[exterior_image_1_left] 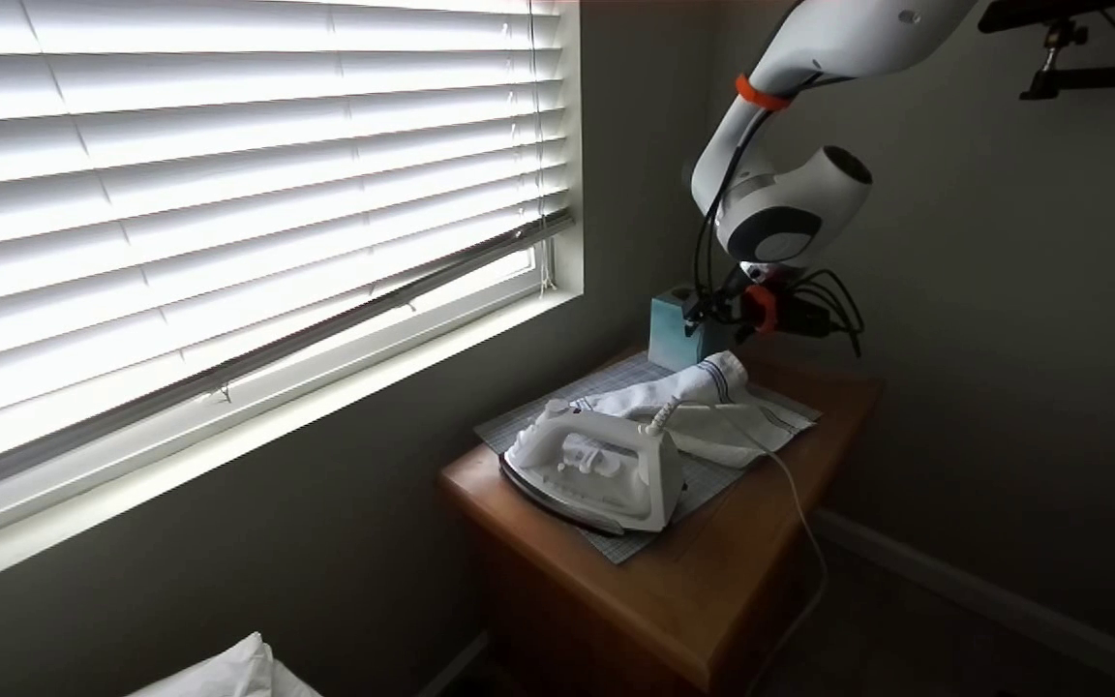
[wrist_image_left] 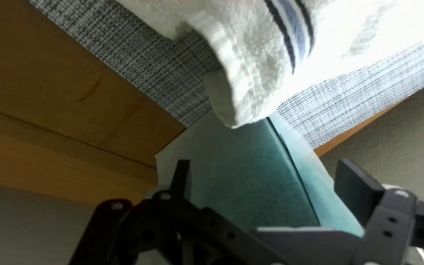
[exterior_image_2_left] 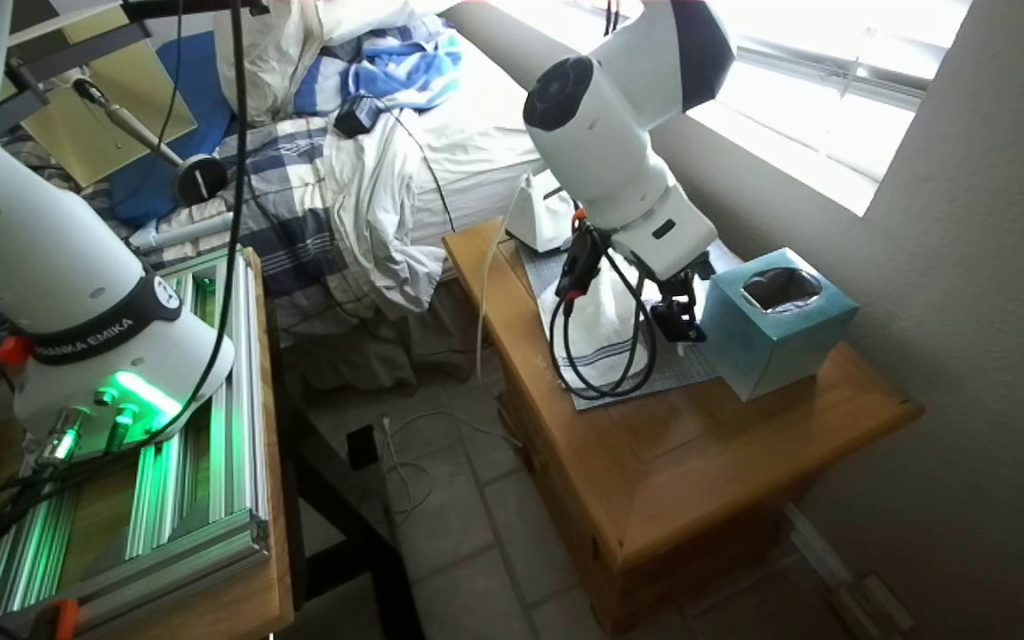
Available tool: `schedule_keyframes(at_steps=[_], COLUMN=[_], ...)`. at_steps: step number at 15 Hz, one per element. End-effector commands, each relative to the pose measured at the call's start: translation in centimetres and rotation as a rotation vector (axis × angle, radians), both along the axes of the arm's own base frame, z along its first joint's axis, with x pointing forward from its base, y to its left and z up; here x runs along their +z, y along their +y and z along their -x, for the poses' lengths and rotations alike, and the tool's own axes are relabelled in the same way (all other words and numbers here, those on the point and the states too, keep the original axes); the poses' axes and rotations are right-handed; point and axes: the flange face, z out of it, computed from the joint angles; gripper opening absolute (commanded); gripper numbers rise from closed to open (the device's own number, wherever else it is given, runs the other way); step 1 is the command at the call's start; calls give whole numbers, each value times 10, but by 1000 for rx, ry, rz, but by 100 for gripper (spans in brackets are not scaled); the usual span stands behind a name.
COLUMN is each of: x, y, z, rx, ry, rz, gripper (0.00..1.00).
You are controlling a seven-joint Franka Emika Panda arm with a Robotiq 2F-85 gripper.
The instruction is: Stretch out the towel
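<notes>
One iron (exterior_image_1_left: 606, 492) (near towel (exterior_image_1_left: 712, 433)), teal box (exterior_image_2_left: 768, 329)

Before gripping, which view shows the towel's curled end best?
The wrist view: the curled end is close and unblocked. It's small in an exterior view; in an exterior view I can't distinguish it around the gripper.

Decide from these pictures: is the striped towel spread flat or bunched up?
Bunched up: in an exterior view the towel lies in raised folds on the grey mat; the wrist view shows its end curled.
</notes>
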Motion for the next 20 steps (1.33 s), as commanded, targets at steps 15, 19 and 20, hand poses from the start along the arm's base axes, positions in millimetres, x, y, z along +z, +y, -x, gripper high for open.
schedule_keyframes(at_steps=[15,19,20], x=[-9,-22,-24], y=[-35,-30,-24], z=[-72,-61,-52], rx=[-85,-62,-38], ry=[-112,-71,-44], rz=[122,85,64], gripper=[100,100,100])
